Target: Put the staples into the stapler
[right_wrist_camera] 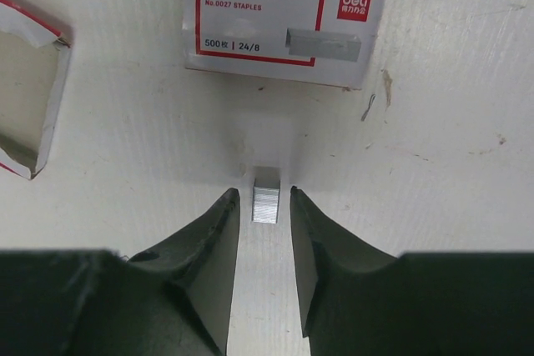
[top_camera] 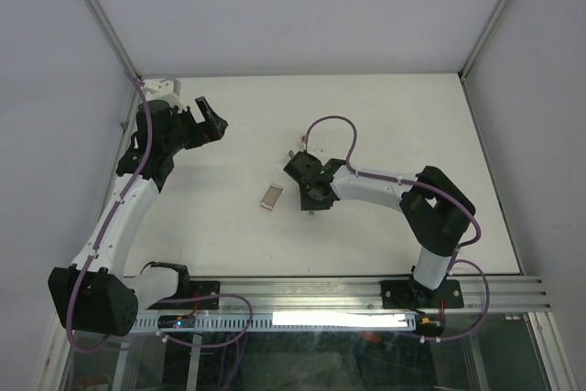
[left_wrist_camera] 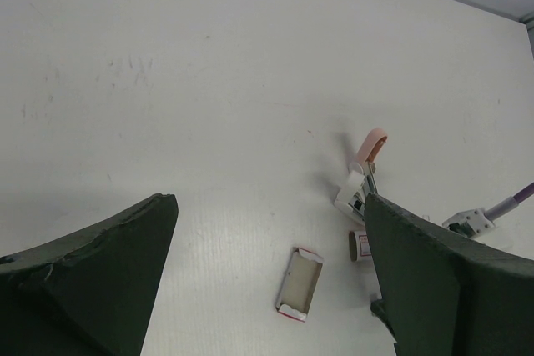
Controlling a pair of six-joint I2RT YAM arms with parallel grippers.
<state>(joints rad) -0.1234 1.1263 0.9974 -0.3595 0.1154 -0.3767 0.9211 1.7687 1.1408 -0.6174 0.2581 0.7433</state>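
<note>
**Item 1:** staples (right_wrist_camera: pixel 265 196). Small silvery block, flat on tabletop (top_camera: pixel 394 107), lying between fingers of R tool (right_wrist_camera: pixel 264 193) with a thin gap each side.
**R tool:** jaws narrow but open, not gripping anything.
**Item 2:** staple box (right_wrist_camera: pixel 284 27). Red/white, near, at 12 o'clock from staples.
**Item 3:** open box tray (right_wrist_camera: pixel 29 106). At 10 o'clock from staples.
**Item 4:** stapler (left_wrist_camera: pixel 370 152). Pink arm tilted up, white base, partly hidden behind L finger in L wrist view.
**L tool** (top_camera: pixel 212 121): jaws wide open, holding nothing. At approx. 10 o'clock of tabletop, well apart from the rest.
</note>
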